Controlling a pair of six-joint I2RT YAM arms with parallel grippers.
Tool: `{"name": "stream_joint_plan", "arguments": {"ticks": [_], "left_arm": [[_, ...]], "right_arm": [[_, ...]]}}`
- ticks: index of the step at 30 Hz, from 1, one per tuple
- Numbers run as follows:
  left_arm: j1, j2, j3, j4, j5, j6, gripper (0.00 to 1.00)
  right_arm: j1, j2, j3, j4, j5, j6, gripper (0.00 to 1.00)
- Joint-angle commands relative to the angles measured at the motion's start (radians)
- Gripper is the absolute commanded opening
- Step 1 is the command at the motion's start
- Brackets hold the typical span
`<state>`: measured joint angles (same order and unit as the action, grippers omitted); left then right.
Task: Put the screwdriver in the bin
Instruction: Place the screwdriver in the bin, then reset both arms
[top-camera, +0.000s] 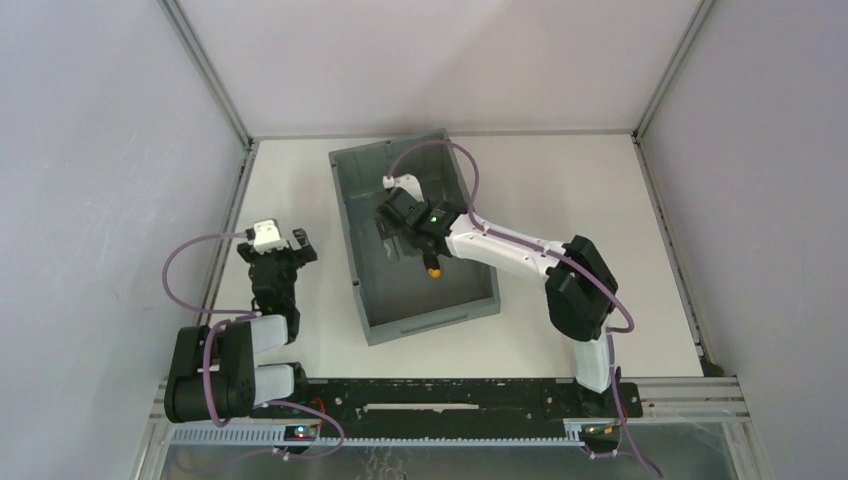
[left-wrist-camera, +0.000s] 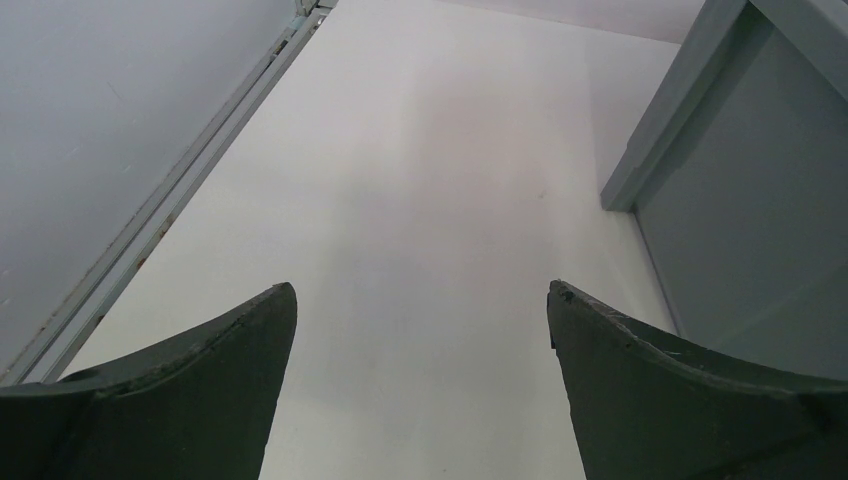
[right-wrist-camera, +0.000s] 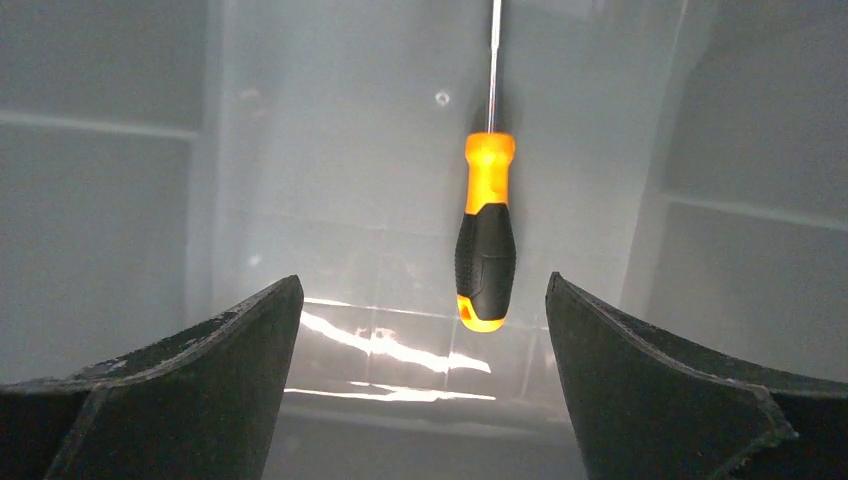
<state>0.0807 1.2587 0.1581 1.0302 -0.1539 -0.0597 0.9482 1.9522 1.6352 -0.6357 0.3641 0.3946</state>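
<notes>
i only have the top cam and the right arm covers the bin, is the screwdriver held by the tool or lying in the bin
Observer: The right wrist view shows the screwdriver lying loose on the floor of the bin. The right tool is open wide, and neither finger touches it.
Operator: ok and the left tool, anything in it
Observer: No. The left wrist view shows the left tool open over bare table, with nothing between its fingers.

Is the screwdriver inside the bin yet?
Yes, inside. The screwdriver lies on the bin's grey floor, clear of the open right gripper.
</notes>
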Motion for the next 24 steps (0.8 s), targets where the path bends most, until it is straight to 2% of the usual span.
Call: {"name": "stream_joint_plan", "arguments": {"ticks": [1,17,24], "left_arm": [[-0.007,-0.002,0.031,0.027,-0.009,0.023,1.0],[-0.007,-0.002,0.031,0.027,-0.01,0.022,1.0],[-0.007,-0.002,0.031,0.027,-0.01,0.023,1.0]], "right_arm": [[0.011,-0.078,0.148,-0.137,0.044,-0.045,1.0],[0.009,-0.05,0.65,-0.406,0.065,-0.139,1.0],[0.003,-0.056,0.747,-0.427,0.084,-0.172,1.0]]}}
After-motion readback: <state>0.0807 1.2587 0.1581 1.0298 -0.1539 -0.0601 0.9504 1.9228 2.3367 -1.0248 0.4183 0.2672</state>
